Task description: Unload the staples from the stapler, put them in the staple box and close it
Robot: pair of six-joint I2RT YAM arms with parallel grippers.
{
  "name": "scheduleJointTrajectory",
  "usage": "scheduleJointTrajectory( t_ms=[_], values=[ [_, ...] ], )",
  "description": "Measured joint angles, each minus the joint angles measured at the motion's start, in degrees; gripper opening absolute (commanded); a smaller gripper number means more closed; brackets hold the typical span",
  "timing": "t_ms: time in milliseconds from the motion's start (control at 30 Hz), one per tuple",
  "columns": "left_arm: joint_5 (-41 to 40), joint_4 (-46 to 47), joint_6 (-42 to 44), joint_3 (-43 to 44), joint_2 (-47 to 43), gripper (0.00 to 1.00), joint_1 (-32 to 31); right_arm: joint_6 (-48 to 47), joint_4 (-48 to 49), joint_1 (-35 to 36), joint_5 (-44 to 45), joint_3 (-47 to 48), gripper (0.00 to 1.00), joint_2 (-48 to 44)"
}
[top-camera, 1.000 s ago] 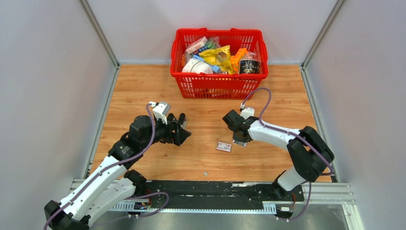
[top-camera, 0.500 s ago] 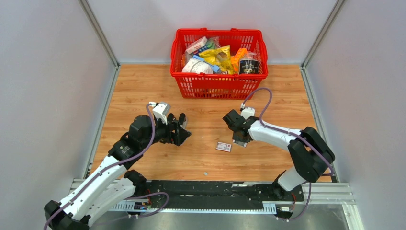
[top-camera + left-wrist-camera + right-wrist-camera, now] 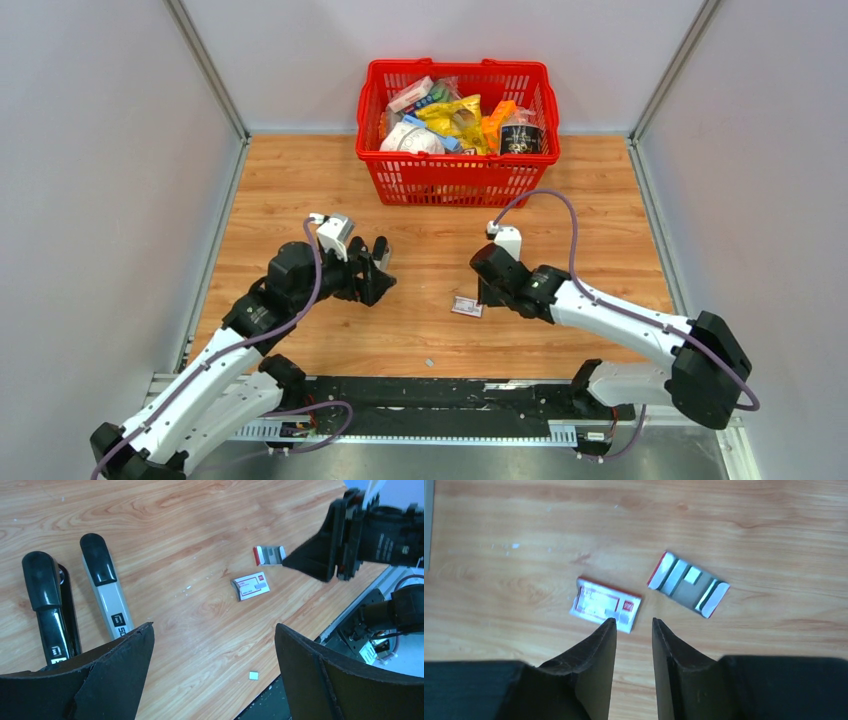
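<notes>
Staples (image 3: 254, 675) are sitting in neither jaw | left gripper (image 3: 212, 630) is hanging wide open over the opened stapler (image 3: 107, 592) | right gripper (image 3: 633, 622) is hovering barely parted, empty, over the small box (image 3: 606, 604) and tray (image 3: 687, 584) | staples are showing as one silvery bit by the table's (image 3: 300, 180) front edge | risk: closing here is likely pinching cardboard instead

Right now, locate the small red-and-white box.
Top view: the box lies on the table just left of the right fingers, an opened tray beside it.

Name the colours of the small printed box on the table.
The small printed box is white with red edging; right wrist view shows it best.
</notes>
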Motion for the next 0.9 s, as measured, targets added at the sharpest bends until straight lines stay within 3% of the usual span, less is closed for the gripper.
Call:
scheduleJointTrajectory(
  t_ms=[433, 900],
  values=[
    [-3.89, -6.23, 1.51, 2.73, -3.45, 0.97, 0.0, -9.53, 6.23, 14.8, -8.48, -4.33, 0.45, -1.2],
    [-6.75, -12.39, 1.9, 5.92, -8.26, 0.97, 0.0, -13.86, 9.51, 27.54, -9.88, 2.56, 0.45, 13.35]
  ],
)
